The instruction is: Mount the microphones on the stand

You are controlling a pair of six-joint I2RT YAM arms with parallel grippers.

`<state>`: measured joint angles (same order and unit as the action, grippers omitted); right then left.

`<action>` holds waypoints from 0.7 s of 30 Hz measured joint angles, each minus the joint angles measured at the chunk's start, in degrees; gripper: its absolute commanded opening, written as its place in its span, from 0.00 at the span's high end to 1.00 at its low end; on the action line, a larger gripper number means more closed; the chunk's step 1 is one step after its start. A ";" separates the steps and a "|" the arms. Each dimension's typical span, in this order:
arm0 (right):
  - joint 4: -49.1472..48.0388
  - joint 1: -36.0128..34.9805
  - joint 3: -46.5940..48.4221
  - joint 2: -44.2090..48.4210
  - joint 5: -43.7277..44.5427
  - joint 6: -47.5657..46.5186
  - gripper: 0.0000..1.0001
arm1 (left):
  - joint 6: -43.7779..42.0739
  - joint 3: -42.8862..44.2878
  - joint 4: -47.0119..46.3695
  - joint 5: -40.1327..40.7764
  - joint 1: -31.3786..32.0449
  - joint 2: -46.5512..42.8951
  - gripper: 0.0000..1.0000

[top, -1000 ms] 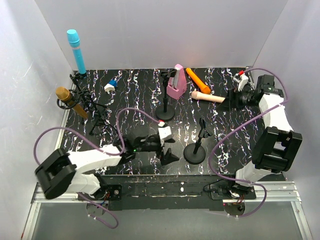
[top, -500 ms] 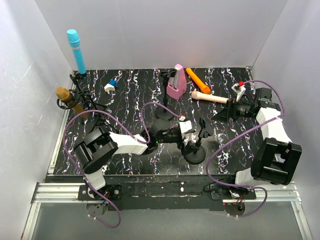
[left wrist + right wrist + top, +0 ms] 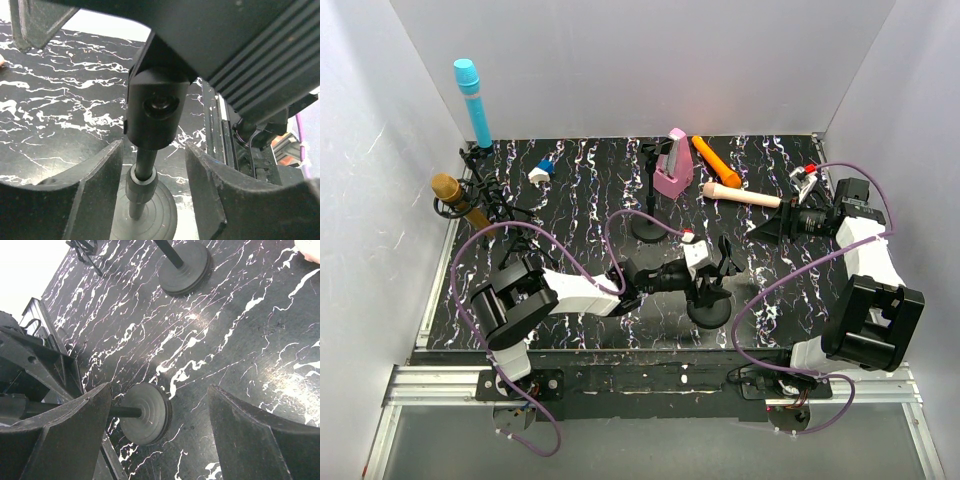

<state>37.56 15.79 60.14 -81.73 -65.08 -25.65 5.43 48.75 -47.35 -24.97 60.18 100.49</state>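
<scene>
1. Four microphones are in sight. The cyan-blue microphone [image 3: 470,100] stands nearly upright, head up, in a tripod stand [image 3: 480,155] at the far left corner. The gold microphone [image 3: 455,200] is clipped in a second tripod stand [image 3: 505,215] nearer me, tilted with its head up and to the left.
2. The orange microphone [image 3: 710,155] lies flat at the back of the worktop [image 3: 580,190], long axis diagonal, just beside the pink metronome [image 3: 672,165].
3. The pink-beige microphone [image 3: 735,194] lies flat nearby, long axis left to right, rounded head to the left.
4. The far stand [image 3: 650,200] and the near stand [image 3: 710,300], both round-based, carry nothing.
5. The left tool [image 3: 720,262] straddles the near stand's post below its clip, jaws partly apart with gaps on both sides.
6. The right tool [image 3: 770,222] gapes wide and empty, just right of the pink-beige microphone's tail.
</scene>
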 measured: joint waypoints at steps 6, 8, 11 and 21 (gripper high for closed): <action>0.00 0.13 -0.04 0.00 -0.55 -0.09 0.16 | 0.79 0.02 -0.79 2.64 0.22 0.02 0.81; 0.00 0.24 -0.04 0.00 -0.79 -0.09 0.16 | 0.90 0.02 -0.90 3.43 0.22 0.02 0.97; 0.00 0.31 -0.04 0.00 -0.96 -0.09 0.16 | 0.17 0.09 -1.55 5.35 0.28 -0.35 1.00; 0.00 0.33 -0.11 0.00 -1.11 -0.09 0.16 | -5.97 -4.35 5.44 24.61 4.11 -8.68 1.00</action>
<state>37.56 16.12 60.03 -81.73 -66.19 -25.74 -0.54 44.40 -41.91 -0.36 64.29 91.81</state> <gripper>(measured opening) 0.838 0.123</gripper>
